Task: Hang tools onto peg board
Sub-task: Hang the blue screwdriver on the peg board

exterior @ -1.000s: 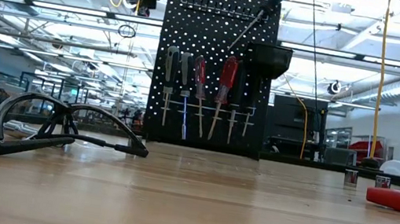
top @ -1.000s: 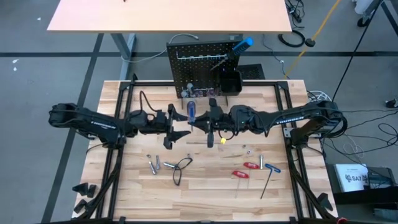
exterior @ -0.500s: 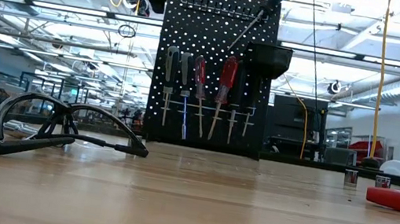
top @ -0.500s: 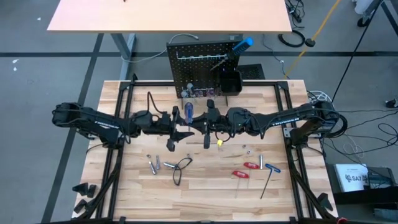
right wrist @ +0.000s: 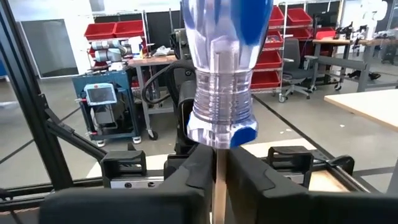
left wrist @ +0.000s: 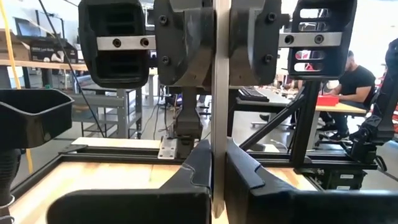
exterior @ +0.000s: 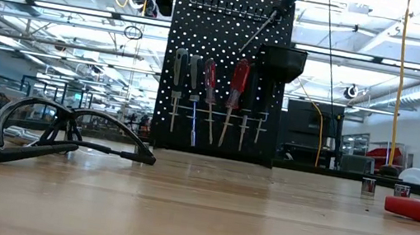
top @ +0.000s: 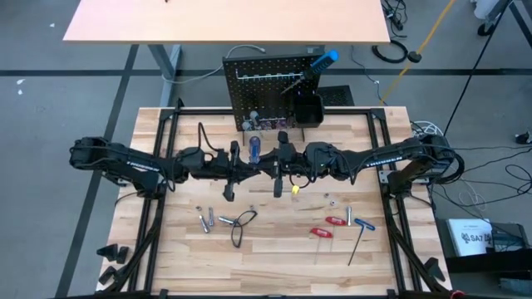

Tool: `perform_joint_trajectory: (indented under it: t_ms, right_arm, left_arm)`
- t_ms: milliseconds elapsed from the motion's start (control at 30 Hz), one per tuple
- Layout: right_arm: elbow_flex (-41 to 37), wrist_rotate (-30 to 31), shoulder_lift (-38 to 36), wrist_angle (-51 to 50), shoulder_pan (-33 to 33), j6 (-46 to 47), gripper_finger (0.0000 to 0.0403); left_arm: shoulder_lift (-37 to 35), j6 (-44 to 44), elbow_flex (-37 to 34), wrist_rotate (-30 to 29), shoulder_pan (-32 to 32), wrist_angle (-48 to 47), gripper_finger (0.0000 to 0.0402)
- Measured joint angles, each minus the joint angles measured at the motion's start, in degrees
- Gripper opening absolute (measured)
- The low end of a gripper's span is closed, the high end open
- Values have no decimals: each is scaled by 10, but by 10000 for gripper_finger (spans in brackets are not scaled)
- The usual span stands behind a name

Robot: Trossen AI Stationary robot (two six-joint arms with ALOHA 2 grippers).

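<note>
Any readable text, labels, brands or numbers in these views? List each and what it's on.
White box on the floor, high view: dark print, too blurred to read.
Left arm and right arm: white lettering, too small to read.
Screwdriver gripped by left gripper and right gripper, peg board: no text visible.

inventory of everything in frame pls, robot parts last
peg board: 1, black, upright at table's far edge
bin: 1, black, on the board
hung screwdrivers: at least 4, grey, black, two red, on the board
safety glasses: 1, black, on table
silver bits: at least 3, beside glasses
red-handled tools: 2, table's right half
held screwdriver: 1, blue and clear handle, above table centre
left claw: shut on its shaft
right claw: shut on its shaft
</note>
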Motion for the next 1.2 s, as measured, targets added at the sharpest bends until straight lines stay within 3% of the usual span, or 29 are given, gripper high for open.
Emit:
perform_joint_trajectory:
  t_ms: [233,433,900,1200]
  right_arm:
    - [0,-1,4,-18,0,10,112]
    - [0,0,34,24,0,13,131]
    - [0,5,41,40,-1,-3,75]
    - [0,16,41,34,2,-21,9]
  left_arm:
    - [0,0,0,-1,0,18,12]
    - [-1,0,0,-2,0,21,12]
    - [-1,-1,0,-2,0,19,12]
    - [0,0,0,-3,0,24,21]
